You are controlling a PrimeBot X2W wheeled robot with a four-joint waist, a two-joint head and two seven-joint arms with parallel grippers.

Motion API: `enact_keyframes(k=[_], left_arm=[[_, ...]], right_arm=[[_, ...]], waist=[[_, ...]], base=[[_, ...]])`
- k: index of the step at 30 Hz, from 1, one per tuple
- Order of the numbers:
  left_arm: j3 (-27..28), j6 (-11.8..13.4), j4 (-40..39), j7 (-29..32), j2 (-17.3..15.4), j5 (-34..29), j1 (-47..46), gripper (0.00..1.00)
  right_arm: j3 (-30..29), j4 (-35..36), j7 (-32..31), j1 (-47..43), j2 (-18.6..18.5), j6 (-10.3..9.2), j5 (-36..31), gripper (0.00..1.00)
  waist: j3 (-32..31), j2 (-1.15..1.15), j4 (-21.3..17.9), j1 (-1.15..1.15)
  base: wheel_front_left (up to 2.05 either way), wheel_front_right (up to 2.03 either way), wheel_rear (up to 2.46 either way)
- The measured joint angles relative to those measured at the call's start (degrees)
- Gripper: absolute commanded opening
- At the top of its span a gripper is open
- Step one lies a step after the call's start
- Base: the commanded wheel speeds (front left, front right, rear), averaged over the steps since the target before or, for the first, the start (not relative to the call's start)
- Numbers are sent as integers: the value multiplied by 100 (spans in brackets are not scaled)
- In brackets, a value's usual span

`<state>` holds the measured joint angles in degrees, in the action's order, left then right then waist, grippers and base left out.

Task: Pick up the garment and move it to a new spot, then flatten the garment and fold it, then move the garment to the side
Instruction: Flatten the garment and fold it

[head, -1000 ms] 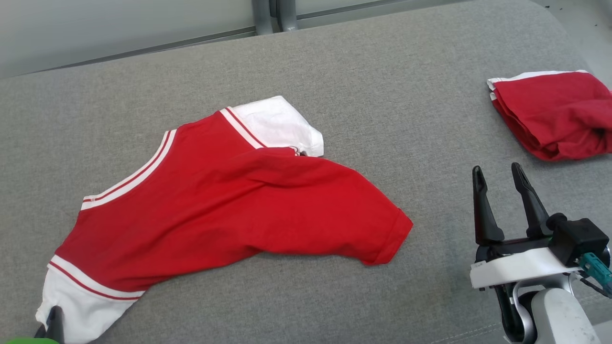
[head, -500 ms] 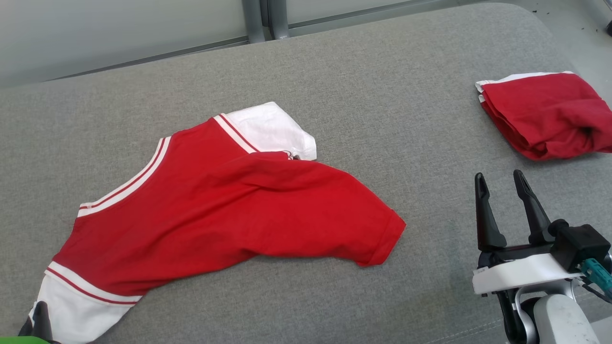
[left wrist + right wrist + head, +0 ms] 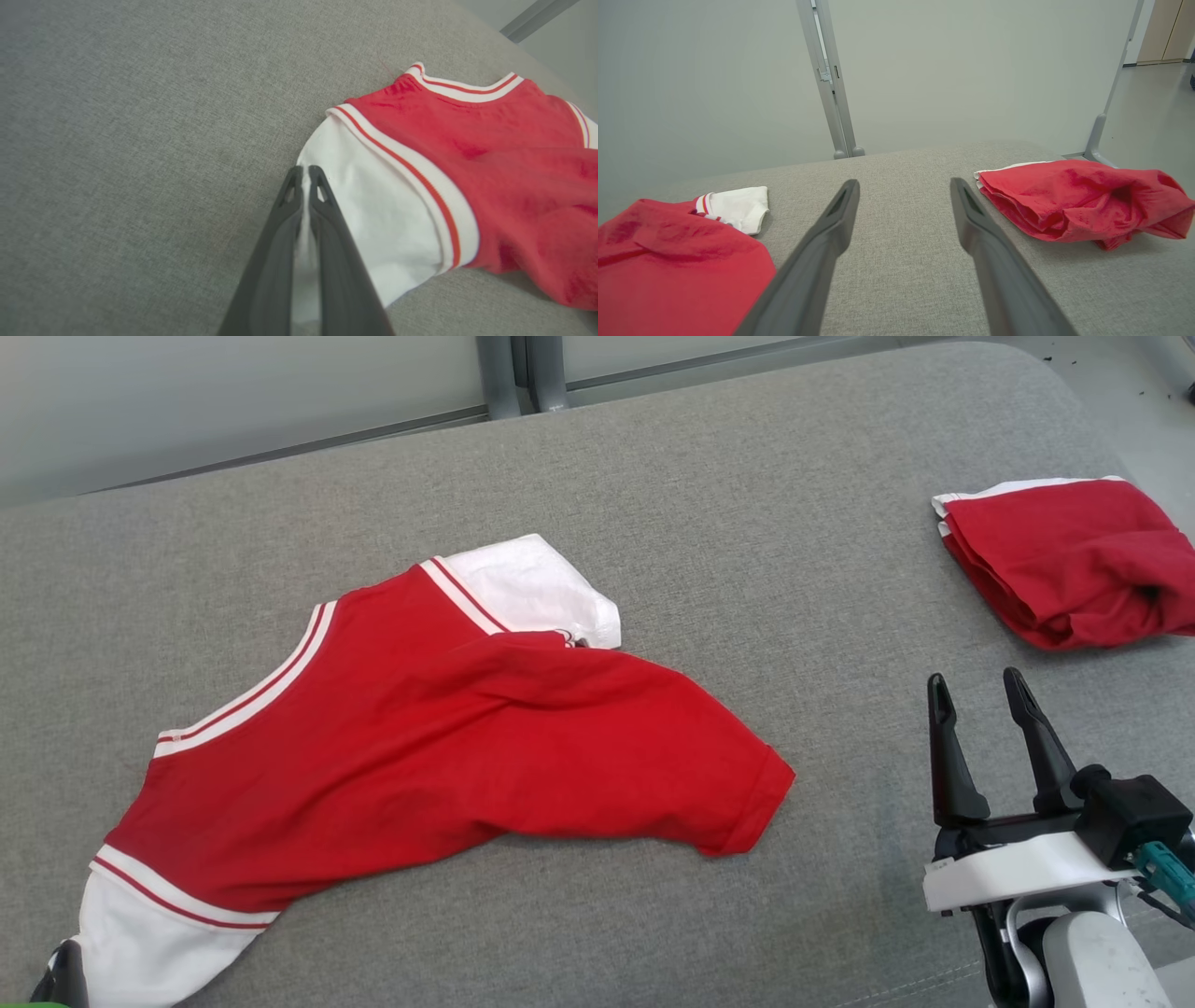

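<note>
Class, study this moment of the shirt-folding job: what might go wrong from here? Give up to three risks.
1. The left hand pinches only the edge of the white sleeve of the shirt; a pull may slip it free.
2. The shirt lies doubled over itself, so a one-handed lift may bunch it further.
3. The open right hand hovers near the folded pile; a careless swing might knock it.

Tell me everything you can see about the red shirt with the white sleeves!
The shirt is red with two white sleeves and white-and-red striped trim at the neck and shoulder seams. It looks like soft knit cloth. It lies rumpled, not flat, on the gray padded surface, with a red fold lying across its middle. The left gripper has its jaws shut on the edge of the near white sleeve.
</note>
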<state>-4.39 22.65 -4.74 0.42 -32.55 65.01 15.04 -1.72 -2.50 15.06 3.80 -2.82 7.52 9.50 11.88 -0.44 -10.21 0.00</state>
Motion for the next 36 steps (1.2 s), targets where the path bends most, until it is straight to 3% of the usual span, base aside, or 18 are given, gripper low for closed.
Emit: enact_keyframes(k=[9, 17, 26, 29, 32, 36], left_arm=[[120, -118, -83, -102, 88, 120, 80, 0], [532, -237, -1101, -8, 185, 654, -474, 0], [2041, 35, -1474, 565, -1214, 1012, -1588, 0], [2275, 130, -1615, 809, -1812, 1014, -2095, 0], [1995, 190, -1902, 1080, -2198, 1095, -2771, 0], [684, 205, -2123, 1397, -2427, 888, -3707, 0]], right_arm=[[-27, -1, 0, -20, 0, 0, -43, 100], [-21, 0, -1, -23, 0, 0, -108, 100], [-14, 15, 0, -20, 0, 0, -138, 100], [-36, 14, 0, -23, -1, 0, -137, 100], [-83, 11, -1, -24, -1, 0, -115, 100], [-74, 1, -1, -7, -2, -1, -7, 100]], waist=[[-23, 0, 68, 0], [-90, 0, 203, 0], [-194, 0, 160, 0], [-217, 0, 114, 0], [-221, 0, 80, 0], [-184, 0, 58, 0]], base=[[0, 0, 0], [0, 0, 0], [0, 0, 0], [0, 0, 0], [0, 0, 0], [0, 0, 0]])
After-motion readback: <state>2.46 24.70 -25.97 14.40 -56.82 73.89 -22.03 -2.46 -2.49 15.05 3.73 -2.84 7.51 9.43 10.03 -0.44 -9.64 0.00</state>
